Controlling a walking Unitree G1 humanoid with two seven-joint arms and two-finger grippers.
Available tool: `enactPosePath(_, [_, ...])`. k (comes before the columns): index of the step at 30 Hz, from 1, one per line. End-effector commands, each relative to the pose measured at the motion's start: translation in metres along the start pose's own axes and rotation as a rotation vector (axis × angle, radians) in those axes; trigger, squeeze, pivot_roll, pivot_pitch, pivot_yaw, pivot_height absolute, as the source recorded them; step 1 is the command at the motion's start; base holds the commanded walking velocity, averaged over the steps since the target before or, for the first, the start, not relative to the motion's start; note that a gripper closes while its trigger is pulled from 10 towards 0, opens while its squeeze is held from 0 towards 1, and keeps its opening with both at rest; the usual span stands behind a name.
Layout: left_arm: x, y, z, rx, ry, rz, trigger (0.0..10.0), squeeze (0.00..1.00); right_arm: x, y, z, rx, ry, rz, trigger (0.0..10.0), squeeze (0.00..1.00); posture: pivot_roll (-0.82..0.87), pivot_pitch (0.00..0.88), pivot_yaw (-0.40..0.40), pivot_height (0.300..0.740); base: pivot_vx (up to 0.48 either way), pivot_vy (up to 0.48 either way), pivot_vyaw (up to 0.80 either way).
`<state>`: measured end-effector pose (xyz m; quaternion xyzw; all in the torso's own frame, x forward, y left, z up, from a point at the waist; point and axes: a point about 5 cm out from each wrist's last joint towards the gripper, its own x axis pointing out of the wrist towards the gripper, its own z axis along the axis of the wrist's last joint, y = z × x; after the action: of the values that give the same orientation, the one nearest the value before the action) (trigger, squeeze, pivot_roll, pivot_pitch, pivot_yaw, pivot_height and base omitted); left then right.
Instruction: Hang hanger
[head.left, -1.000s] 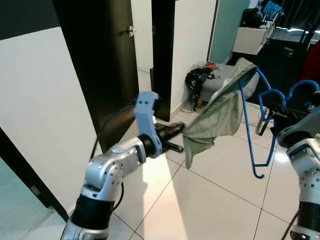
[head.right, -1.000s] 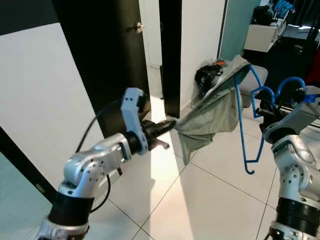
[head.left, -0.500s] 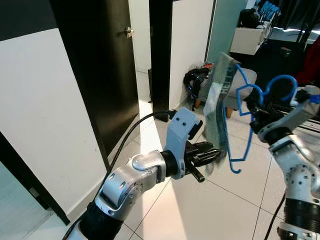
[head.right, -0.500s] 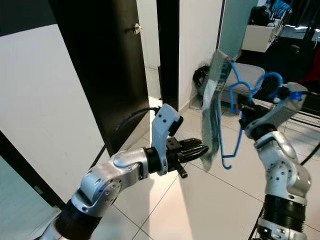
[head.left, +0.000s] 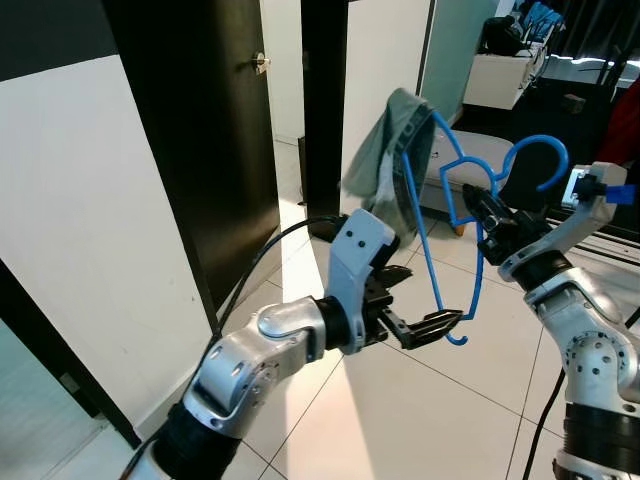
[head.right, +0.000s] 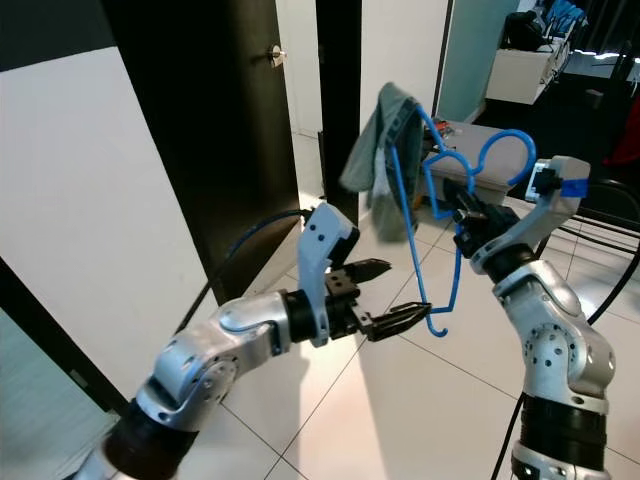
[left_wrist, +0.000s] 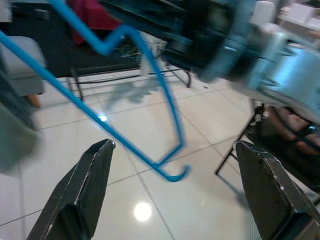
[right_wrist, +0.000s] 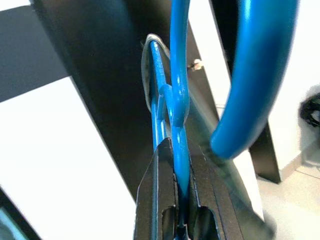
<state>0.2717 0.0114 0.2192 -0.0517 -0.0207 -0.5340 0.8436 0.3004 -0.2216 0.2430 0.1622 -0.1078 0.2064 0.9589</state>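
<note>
In the left eye view, the blue hanger (head.left: 440, 230) stood at centre right of the frame, a thin plastic frame with a curled hook at its top and a small upturned tip at its low end. The right claw (head.left: 490, 215) was clenched on it just below the hook, though the dark fingers merged with the black background behind them. A grey-green cloth (head.left: 385, 160) was bunched over the hanger's upper left corner, soft and creased, its lower edge hard to trace against the doorway. The left claw (head.left: 420, 305) reached in from lower centre, its two long black fingers spread apart and released, one fingertip near the hanger's low tip. Glossy white floor tiles (head.left: 400, 420) filled the bottom, and a dark door (head.left: 200, 150) with a small knob stood at upper left.

The right eye view showed the same scene, with the left claw's lower finger just beside the hanger's bottom tip.

In the left wrist view, two blunt, grainy black fingers (left_wrist: 90, 185) stood wide apart at the lower corners, with the hanger's blue rod and hooked tip between them over the tiles; the upper right was blurred silver and black.

In the right wrist view, two black fingers (right_wrist: 155, 200) pressed on a smooth blue rod at bottom centre; the hook's thick curve was blurred at upper right.
</note>
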Motion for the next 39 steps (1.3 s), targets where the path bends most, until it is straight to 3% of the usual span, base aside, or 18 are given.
enactPosePath(1, [-0.012, 0.027, 0.024, 0.049, -0.090, 0.167, 10.0, 1.00, -0.008, 0.009, 0.005, -0.086, 0.027, 0.124, 10.0, 0.00, 0.17, 0.000, 0.016, 0.740, 0.000, 0.000, 0.00])
enactPosePath(3, [-0.012, 0.027, 0.024, 0.049, -0.090, 0.167, 10.0, 1.00, -0.008, 0.009, 0.005, -0.086, 0.027, 0.124, 10.0, 0.00, 0.17, 0.000, 0.016, 0.740, 0.000, 0.000, 0.00])
enactPosePath(4, [-0.016, 0.039, 0.037, 0.049, -0.141, 0.257, 10.0, 1.00, -0.014, 0.008, 0.005, -0.127, 0.051, 0.154, 10.0, 0.00, 0.17, 0.000, 0.016, 0.740, 0.000, 0.000, 0.00])
enactPosePath(5, [-0.016, 0.039, 0.037, 0.049, -0.141, 0.257, 10.0, 1.00, -0.014, 0.008, 0.005, -0.127, 0.051, 0.154, 10.0, 0.00, 0.17, 0.000, 0.016, 0.740, 0.000, 0.000, 0.00])
enactPosePath(8, [-0.041, 0.072, 0.081, 0.020, -0.323, 0.545, 10.0, 1.00, -0.033, -0.004, 0.010, -0.196, 0.112, 0.208, 10.0, 0.00, 0.17, 0.000, 0.014, 0.740, 0.000, 0.000, 0.00])
enactPosePath(11, [-0.047, 0.076, 0.088, 0.011, -0.358, 0.593, 10.0, 1.00, -0.036, -0.006, 0.012, -0.203, 0.122, 0.220, 10.0, 0.00, 0.17, 0.000, 0.014, 0.740, 0.000, 0.000, 0.00])
enactPosePath(12, [-0.052, 0.077, 0.095, 0.006, -0.390, 0.631, 10.0, 0.04, -0.039, -0.007, 0.012, -0.201, 0.132, 0.241, 10.0, 0.00, 0.18, 0.000, 0.010, 0.740, 0.000, 0.000, 0.00])
enactPosePath(18, [-0.055, 0.070, 0.101, 0.002, -0.412, 0.648, 10.0, 0.00, -0.040, -0.010, 0.012, -0.196, 0.136, 0.274, 10.0, 0.00, 0.19, 0.000, 0.004, 0.740, 0.000, 0.000, 0.00])
enactPosePath(21, [-0.047, 0.064, 0.089, 0.006, -0.341, 0.671, 10.0, 0.00, -0.033, 0.000, 0.013, -0.176, 0.113, 0.340, 10.0, 0.00, 0.19, 0.000, 0.004, 0.740, 0.000, 0.000, 0.00])
enactPosePath(25, [-0.043, 0.062, 0.086, 0.014, -0.319, 0.682, 10.0, 0.00, -0.029, 0.004, 0.013, -0.168, 0.102, 0.362, 10.0, 0.00, 0.19, 0.000, 0.006, 0.740, 0.000, 0.000, 0.00])
enactPosePath(32, [-0.037, 0.058, 0.079, 0.158, -0.230, 0.740, 10.0, 0.00, -0.017, 0.018, 0.012, -0.119, 0.057, 0.443, 10.0, 0.00, 0.18, 0.000, 0.007, 0.740, 0.000, 0.000, 0.00])
enactPosePath(33, [-0.040, 0.062, 0.077, 0.217, -0.192, 0.791, 10.0, 0.00, -0.013, 0.025, 0.009, -0.099, 0.052, 0.470, 10.0, 0.00, 0.18, 0.000, 0.009, 0.740, 0.000, 0.000, 0.00])
enactPosePath(36, [-0.045, 0.066, 0.075, 0.284, -0.157, 0.860, 10.0, 0.00, -0.010, 0.032, 0.004, -0.079, 0.050, 0.497, 10.0, 0.00, 0.18, 0.000, 0.009, 0.740, 0.000, 0.000, 0.00])
enactPosePath(39, [-0.046, 0.067, 0.076, 0.309, -0.154, 0.878, 10.0, 0.00, -0.009, 0.034, 0.003, -0.075, 0.052, 0.505, 10.0, 0.00, 0.18, 0.000, 0.004, 0.740, 0.000, 0.000, 0.00])
